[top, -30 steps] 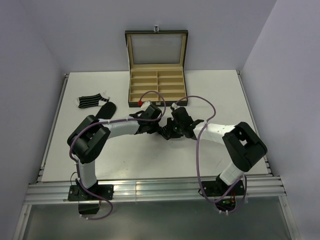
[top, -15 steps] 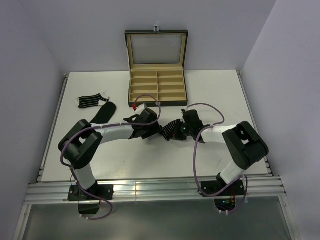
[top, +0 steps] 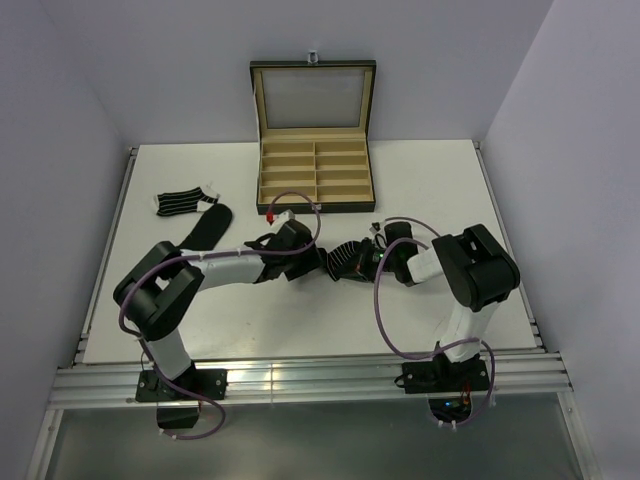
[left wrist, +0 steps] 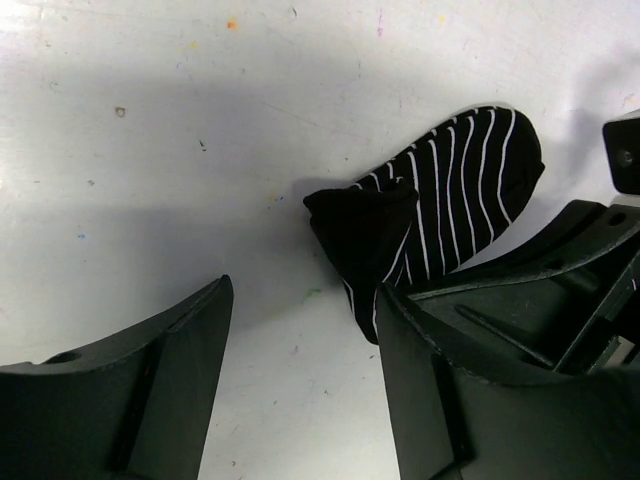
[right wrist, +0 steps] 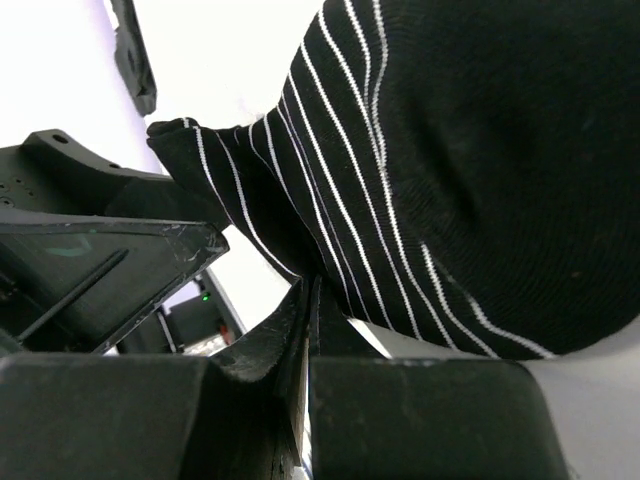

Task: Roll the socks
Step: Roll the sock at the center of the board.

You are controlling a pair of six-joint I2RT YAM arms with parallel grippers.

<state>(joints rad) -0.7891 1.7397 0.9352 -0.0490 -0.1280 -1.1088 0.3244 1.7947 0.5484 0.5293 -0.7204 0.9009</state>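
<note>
A black sock with thin white stripes [top: 346,260] lies mid-table between my two grippers. In the left wrist view this sock [left wrist: 450,200] has its near end folded over, just ahead and to the right. My left gripper [top: 306,258] [left wrist: 305,300] is open and empty, with its right finger at the sock's edge. My right gripper [top: 376,258] [right wrist: 308,290] is shut, with the edge of the striped sock [right wrist: 450,150] pinched at its tips. A second striped sock [top: 180,203] and a plain black sock [top: 208,226] lie at the far left.
An open black box with tan compartments [top: 315,172] stands at the back centre, just behind both grippers. The left gripper's finger [right wrist: 100,270] shows close beside the right gripper. Walls enclose the table on the left, right and back.
The right arm has folded back to the right and lowered, drawing the striped sock out flatter. The left gripper has shifted slightly and stays at the sock's left end.
</note>
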